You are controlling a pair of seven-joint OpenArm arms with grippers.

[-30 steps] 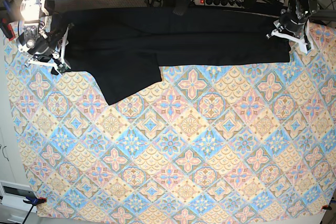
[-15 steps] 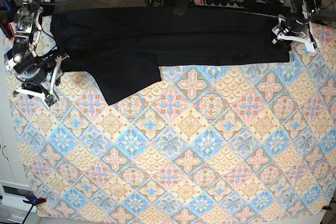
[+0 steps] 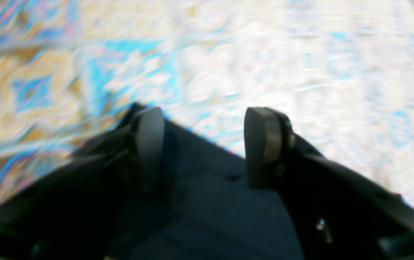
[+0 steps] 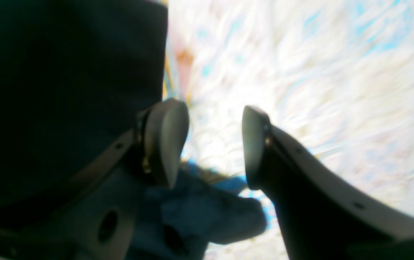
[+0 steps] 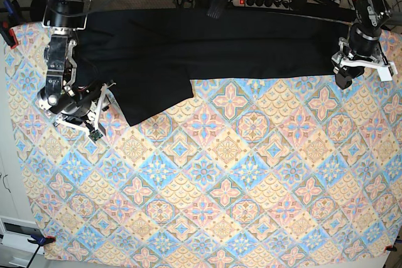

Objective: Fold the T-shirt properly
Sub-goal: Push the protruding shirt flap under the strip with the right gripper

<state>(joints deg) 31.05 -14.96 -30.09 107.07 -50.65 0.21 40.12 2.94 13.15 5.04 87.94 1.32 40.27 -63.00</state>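
The black T-shirt (image 5: 188,51) lies in a long band along the worktop's far edge on the patterned tablecloth (image 5: 220,174). It looks soft, light and limp, best pinched at its corners. Both the left claw (image 5: 347,75) and the right claw (image 5: 85,120) are released, holding nothing.

The T-shirt (image 5: 207,45) looks like soft matt black cloth, smooth with faint fold lines and no sheen. The tablecloth (image 5: 239,174) is a flat printed fabric, matt, in blue, pink and yellow tiles. The left gripper (image 3: 203,148) has dull grey rubbery-looking pads (image 3: 151,144) on matt black plastic arms; the right gripper (image 4: 214,141) looks alike.
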